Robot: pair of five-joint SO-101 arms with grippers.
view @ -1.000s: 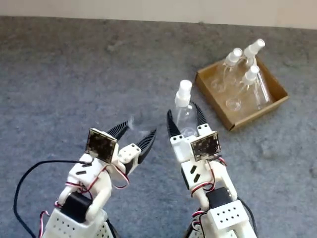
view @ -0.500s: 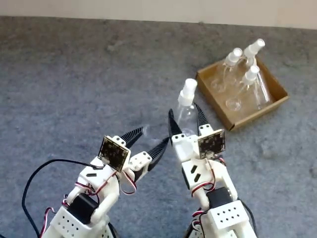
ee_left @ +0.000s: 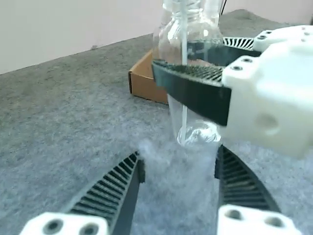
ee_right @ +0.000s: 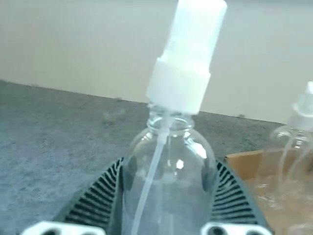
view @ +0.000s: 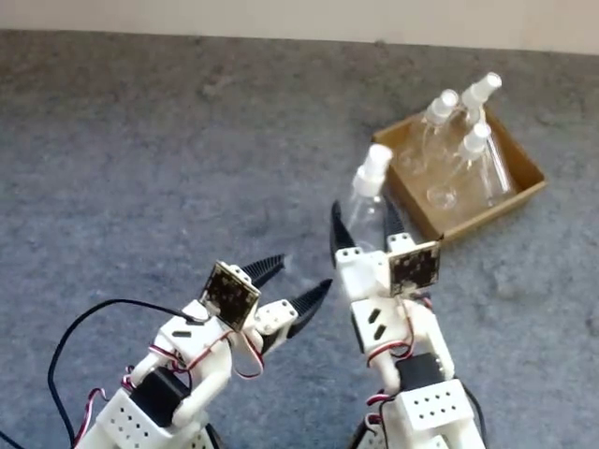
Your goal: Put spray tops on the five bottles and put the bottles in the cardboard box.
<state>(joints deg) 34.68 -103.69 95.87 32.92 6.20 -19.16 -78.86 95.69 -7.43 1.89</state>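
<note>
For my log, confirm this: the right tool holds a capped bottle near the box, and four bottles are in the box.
Yes, four: the high view shows four bottles in the box. The rest holds: the right tool grips a capped bottle near the box.

The bottle (view: 367, 198) in the right jaws is just left of the box (view: 491, 213) holding four bottles (view: 468, 154).

grey carpeted tabletop (view: 140, 159), pale wall (view: 281, 14) behind
</note>
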